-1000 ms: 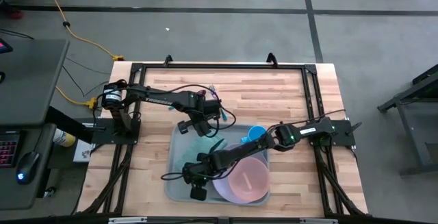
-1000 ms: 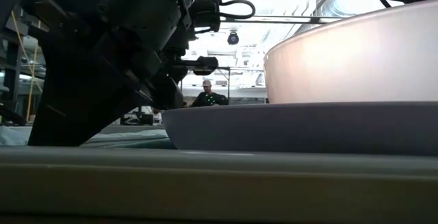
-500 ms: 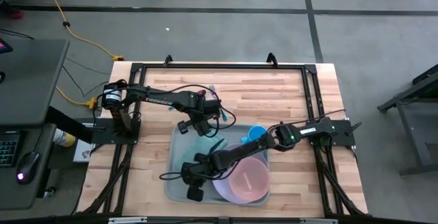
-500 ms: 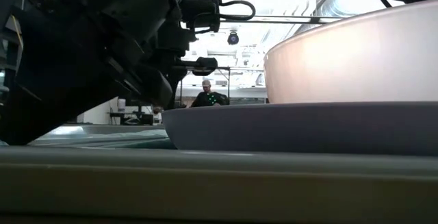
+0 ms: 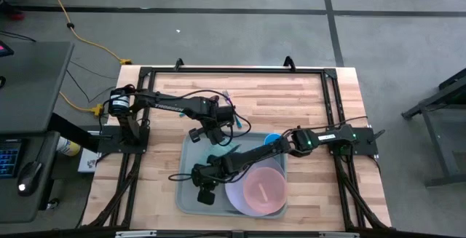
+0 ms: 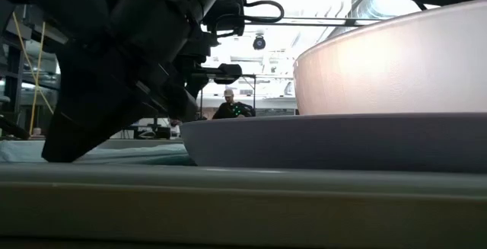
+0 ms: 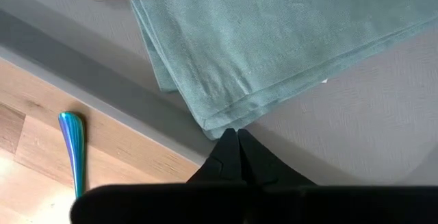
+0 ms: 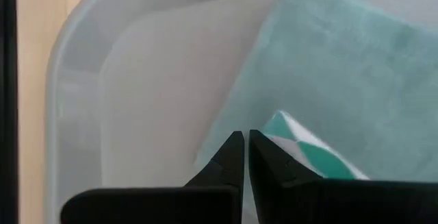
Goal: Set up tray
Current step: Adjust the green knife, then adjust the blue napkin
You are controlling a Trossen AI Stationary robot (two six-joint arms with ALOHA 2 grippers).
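One tray (image 5: 186, 200) holds teal cloth (image 7: 274, 39), lavender plate (image 5: 240, 200).

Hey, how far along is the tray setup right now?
Already on the tray: the lavender plate with a pink bowl, and a teal napkin. Both claws, left and right, are shut over the napkin. The iridescent utensil remains off-tray.

Overhead, table-level and both wrist views share the tray (image 5: 188, 194).

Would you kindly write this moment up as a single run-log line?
left gripper: shut, at teal napkin corner | right gripper: shut, over napkin | tray: holds napkin, lavender plate, pink bowl
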